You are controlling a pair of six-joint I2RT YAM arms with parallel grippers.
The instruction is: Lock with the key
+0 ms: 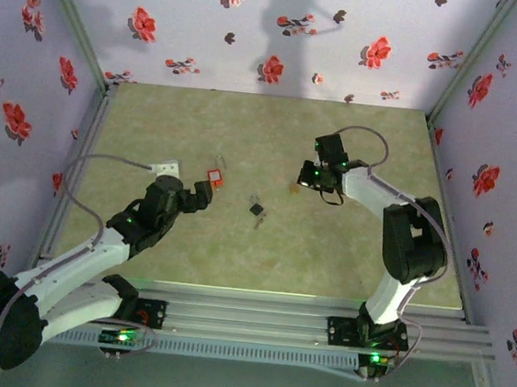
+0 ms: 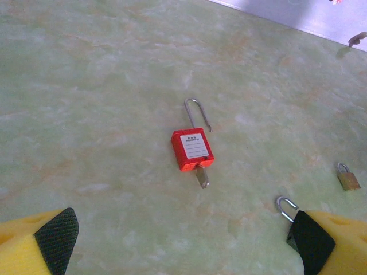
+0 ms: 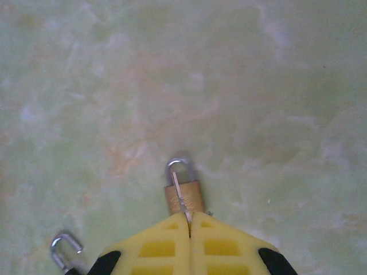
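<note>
Green marbled bench (image 1: 233, 256), floral walls (image 1: 212, 22) on three sides. Left claw (image 1: 205, 194) released, spread wide, with the red padlock (image 1: 214, 178) lying on the bench at its 1 o'clock. Right claw (image 1: 304, 183) clenched, tips over the brass padlock (image 3: 184, 197). Left wrist view adds the red padlock's shackle (image 2: 196, 112) open at 12 o'clock and the key (image 2: 202, 177) in its base at 6. Third lock (image 1: 257, 209) is tiny from the top, its body cut off in the wrist views. Thin metal sliver (image 3: 179, 192) at the right tips, hard to identify.
</note>
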